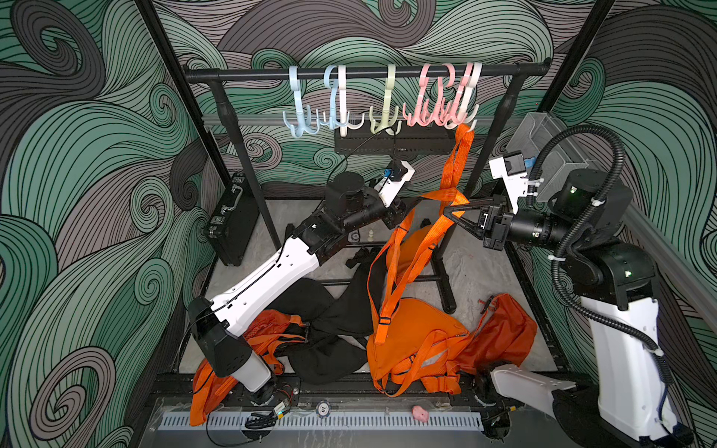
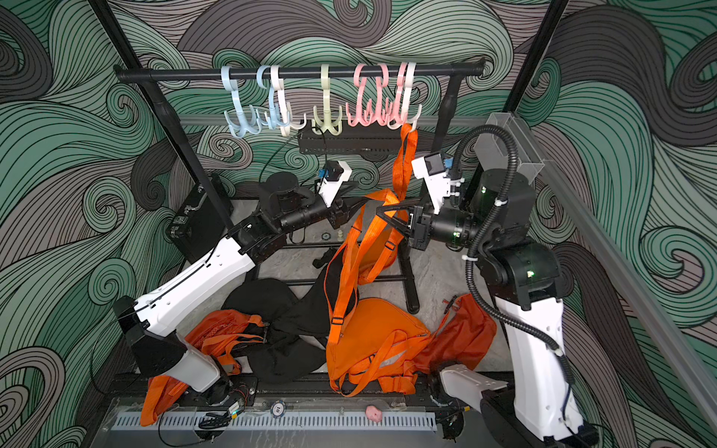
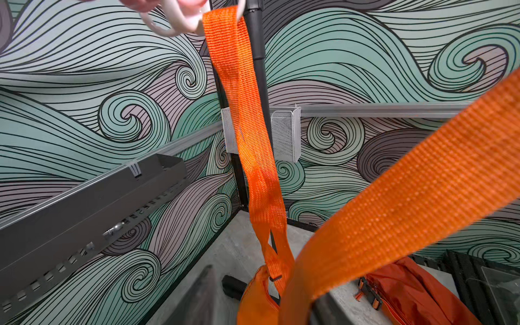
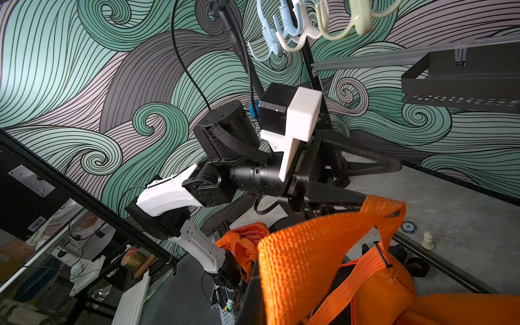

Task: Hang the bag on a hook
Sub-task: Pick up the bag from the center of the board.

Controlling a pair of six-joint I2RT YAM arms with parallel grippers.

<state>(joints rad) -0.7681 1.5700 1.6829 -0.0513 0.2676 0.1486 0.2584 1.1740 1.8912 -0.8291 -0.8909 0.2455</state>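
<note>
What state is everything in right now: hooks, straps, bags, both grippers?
white hook: on the rail, carrying the orange strap.
orange strap: looped over that hook, hanging down.
other hooks: empty.
left gripper: open, a strap over one finger and down between its jaws.
right gripper: shut, second strap draped over its tip.
front orange bag: lying on the floor.
black fabric: heaped on the floor.
</note>
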